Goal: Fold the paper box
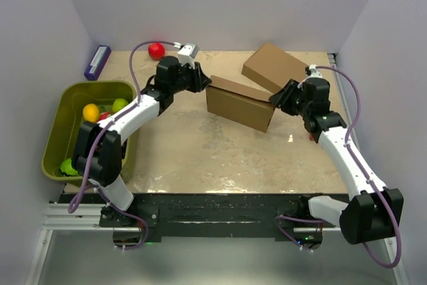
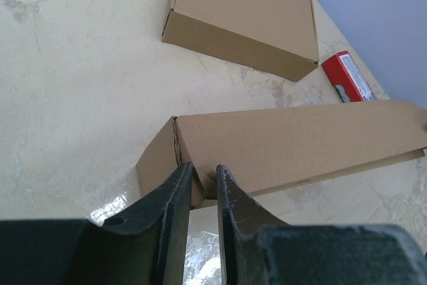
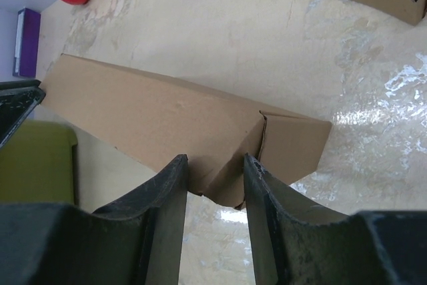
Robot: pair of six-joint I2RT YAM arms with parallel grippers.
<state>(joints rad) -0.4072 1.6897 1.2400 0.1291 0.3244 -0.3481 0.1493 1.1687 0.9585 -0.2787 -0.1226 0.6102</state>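
The paper box (image 1: 240, 103) is a shallow brown carton lying slantwise at mid-table, its lid panel sloping. My left gripper (image 1: 205, 82) is at its left end. In the left wrist view the narrow jaws (image 2: 204, 168) pinch a cardboard corner of the box (image 2: 300, 141). My right gripper (image 1: 275, 101) is at the box's right end. In the right wrist view its jaws (image 3: 213, 159) stand on either side of the box's lower corner (image 3: 153, 121), and cardboard fills the gap at the tips.
A second, fully formed brown carton (image 1: 273, 65) lies behind the box at the back right. A red ball (image 1: 156, 50) sits at the back, and a purple box (image 1: 97, 62) at the back left. A green bin (image 1: 67, 98) holding fruit stands at the left. A small red pack (image 2: 347, 77) lies near the right arm.
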